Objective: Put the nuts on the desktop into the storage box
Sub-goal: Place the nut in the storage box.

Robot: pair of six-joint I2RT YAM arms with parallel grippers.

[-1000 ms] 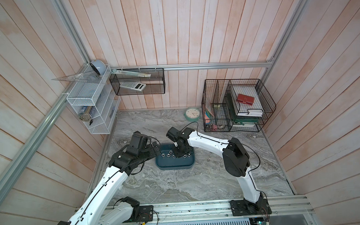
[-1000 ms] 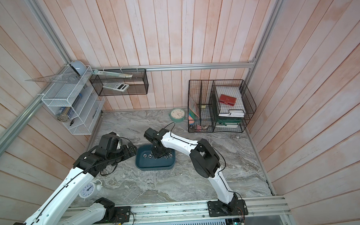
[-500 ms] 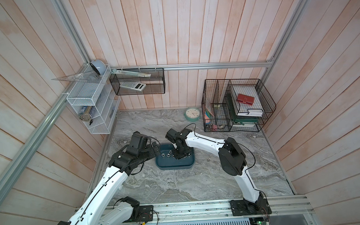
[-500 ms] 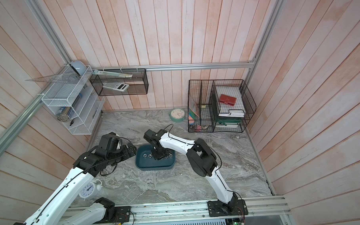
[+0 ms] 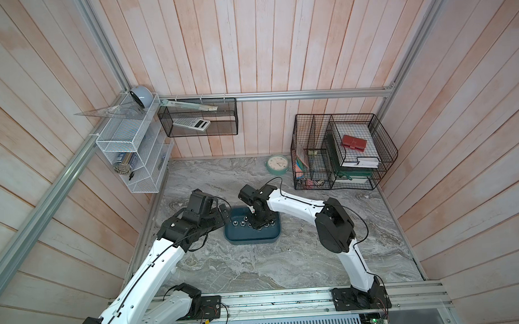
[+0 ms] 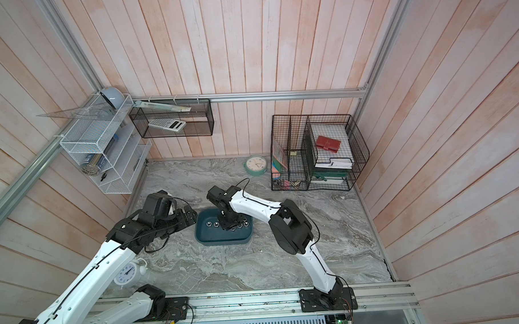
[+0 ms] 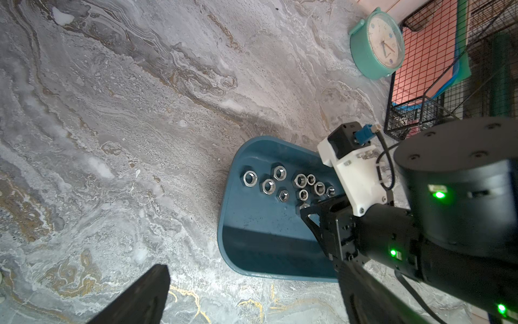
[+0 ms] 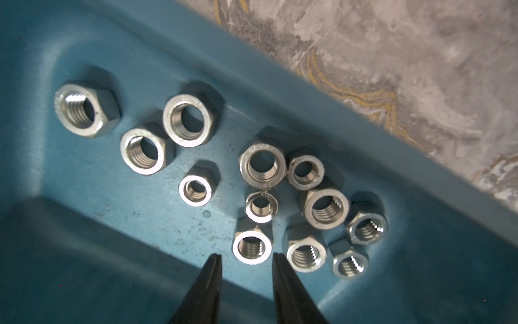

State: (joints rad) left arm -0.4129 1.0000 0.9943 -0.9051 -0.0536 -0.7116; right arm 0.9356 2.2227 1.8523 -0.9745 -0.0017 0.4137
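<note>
**Storage box.** The storage box (image 5: 250, 240) stands flat on the desktop (image 5: 256, 272), left of centre. It lies between the two arms and well apart from the mint-green clock (image 5: 277, 165) and the black wire baskets (image 5: 341, 154) at the back wall.

**Nuts.** The right wrist view shows twelve nuts (image 8: 262, 165) on the box floor. All lie flat with the threaded hole facing up, and the sizes are mixed. They are grouped along one long wall (image 8: 308, 92). Both top views place that group in the far half of the box, toward the back wall. Several nuts touch their neighbours, and the three largest sit a little apart at one end. The top left view shows what looks like a nut on the desktop outside the box, just to its right.

**Right gripper.** The right gripper (image 8: 245, 256) points down into the box, low over the floor. Its two black fingertips (image 8: 213, 261) stand slightly apart and clamp nothing. One nut (image 8: 252, 246) lies on the floor just ahead of the gap, clear of both tips.

**Left gripper.** The left gripper (image 5: 226, 214) hangs just beside the box's left end, outside the rim. Its jaws are spread wide and empty.

**Other.** A white alarm clock (image 6: 127, 272) stands on the desktop beside the left arm.
</note>
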